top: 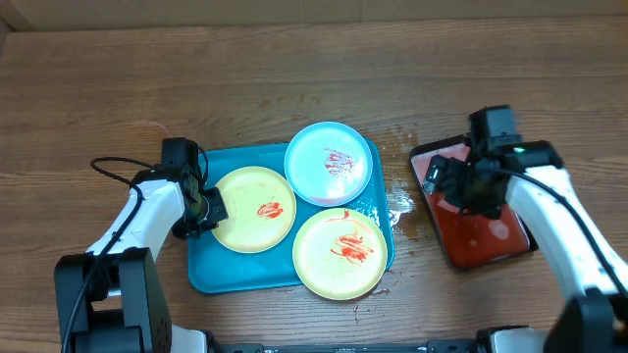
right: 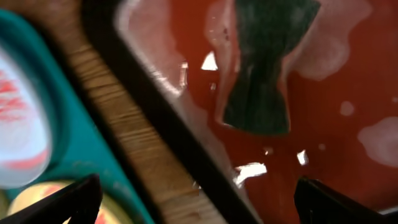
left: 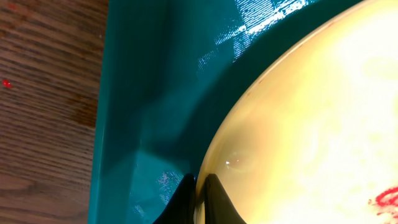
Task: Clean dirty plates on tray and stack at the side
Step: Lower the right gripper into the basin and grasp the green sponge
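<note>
On the wooden surface (top: 314, 69), the tray (top: 211, 270) lay a little left of the middle and carried all three plates. We saw the left yellow plate (top: 253, 208) in the left part of the tray. The blue plate (top: 330, 163) was at the far right corner and reached over the far rim. The near yellow plate (top: 340, 252) was at the near right corner and reached over the near rim. Every plate had red sauce smears in its middle. The plates lay very close together, and we could not tell if their edges touched.

The left tool (top: 208, 208) was at the left edge of the left yellow plate. In the left wrist view its two dark fingertips (left: 214, 200) were pressed together with the rim of this plate between them, so it gripped the plate by the edge.

The right tool (top: 461, 184) hung over the black tray (right: 163, 121), which stood just right of the turquoise one. Its fingers were spread fully apart and held nothing. Under it a dark green sponge (right: 264, 68) lay in the red liquid (top: 486, 235). Some wet drops (top: 398, 201) shone on the wood between the two trays.
</note>
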Robot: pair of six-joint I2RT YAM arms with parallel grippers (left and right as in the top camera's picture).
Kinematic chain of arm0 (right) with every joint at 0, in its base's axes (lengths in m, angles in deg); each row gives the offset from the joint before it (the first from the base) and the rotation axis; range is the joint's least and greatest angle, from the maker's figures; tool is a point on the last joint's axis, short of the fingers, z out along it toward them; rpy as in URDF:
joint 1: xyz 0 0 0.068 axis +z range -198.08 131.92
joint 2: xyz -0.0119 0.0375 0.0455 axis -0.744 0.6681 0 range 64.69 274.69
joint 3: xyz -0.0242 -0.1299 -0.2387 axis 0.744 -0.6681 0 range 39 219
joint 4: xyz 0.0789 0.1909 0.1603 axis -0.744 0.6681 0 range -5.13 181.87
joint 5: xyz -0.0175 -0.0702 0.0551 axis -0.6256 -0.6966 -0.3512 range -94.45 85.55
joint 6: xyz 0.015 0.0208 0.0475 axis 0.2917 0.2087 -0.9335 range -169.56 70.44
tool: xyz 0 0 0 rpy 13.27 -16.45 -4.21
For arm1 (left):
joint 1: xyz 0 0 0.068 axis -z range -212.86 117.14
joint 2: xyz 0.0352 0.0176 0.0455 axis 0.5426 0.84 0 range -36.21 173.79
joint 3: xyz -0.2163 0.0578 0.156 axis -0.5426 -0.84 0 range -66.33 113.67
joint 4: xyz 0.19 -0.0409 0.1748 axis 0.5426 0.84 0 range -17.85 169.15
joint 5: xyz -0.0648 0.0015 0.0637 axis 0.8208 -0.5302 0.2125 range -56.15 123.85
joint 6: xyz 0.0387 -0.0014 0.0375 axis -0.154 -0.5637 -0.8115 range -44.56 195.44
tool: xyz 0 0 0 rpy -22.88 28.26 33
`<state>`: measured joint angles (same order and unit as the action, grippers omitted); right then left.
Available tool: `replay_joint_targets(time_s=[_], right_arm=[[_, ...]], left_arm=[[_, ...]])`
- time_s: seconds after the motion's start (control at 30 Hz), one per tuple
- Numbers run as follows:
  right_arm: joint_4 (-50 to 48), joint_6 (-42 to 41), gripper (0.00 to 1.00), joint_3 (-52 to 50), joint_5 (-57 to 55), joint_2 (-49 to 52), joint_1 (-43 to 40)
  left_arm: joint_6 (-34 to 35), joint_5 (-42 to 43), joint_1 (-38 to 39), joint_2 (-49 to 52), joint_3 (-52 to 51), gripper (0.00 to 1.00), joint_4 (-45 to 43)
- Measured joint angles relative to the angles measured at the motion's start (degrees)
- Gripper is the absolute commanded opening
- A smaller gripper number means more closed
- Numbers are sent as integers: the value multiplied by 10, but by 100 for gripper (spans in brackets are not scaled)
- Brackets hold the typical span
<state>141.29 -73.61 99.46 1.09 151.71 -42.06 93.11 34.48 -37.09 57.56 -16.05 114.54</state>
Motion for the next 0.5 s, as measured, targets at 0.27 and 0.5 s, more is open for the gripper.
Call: replay_joint_targets(time_s=[0.27, 0.5], right_arm=[[-94, -31, 100, -17, -22, 44, 0], [-151, -30, 77, -17, -35, 44, 0]], left_arm=[[0, 0, 0, 0, 0, 4, 0], [0, 0, 0, 0, 0, 4, 0]])
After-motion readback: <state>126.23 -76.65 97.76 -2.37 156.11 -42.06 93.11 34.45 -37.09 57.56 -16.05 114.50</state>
